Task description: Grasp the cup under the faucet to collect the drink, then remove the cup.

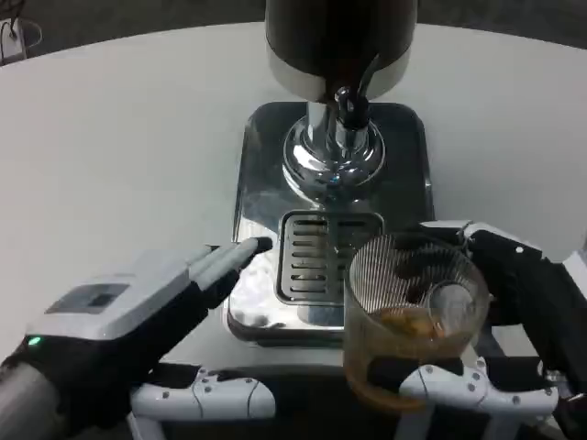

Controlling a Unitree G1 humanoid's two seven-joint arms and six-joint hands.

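Note:
A clear ribbed glass cup point(415, 312) with brown drink in its bottom is held by my right hand point(495, 357), whose white and black fingers wrap around its lower part. The cup is in the air above the front right of the steel drip tray point(316, 257), in front of and to the right of the faucet point(348, 108). The dark dispenser tank point(339, 41) stands on a chrome pedestal point(332, 156) behind. My left hand point(156, 312) is in the air above the tray's front left edge, fingers stretched out toward the grate and holding nothing.
The dispenser's shiny steel base point(266, 156) stands on a round white table point(119, 156). Bare table stretches to the left and right of the machine. A white box with dark cables is at the far left corner.

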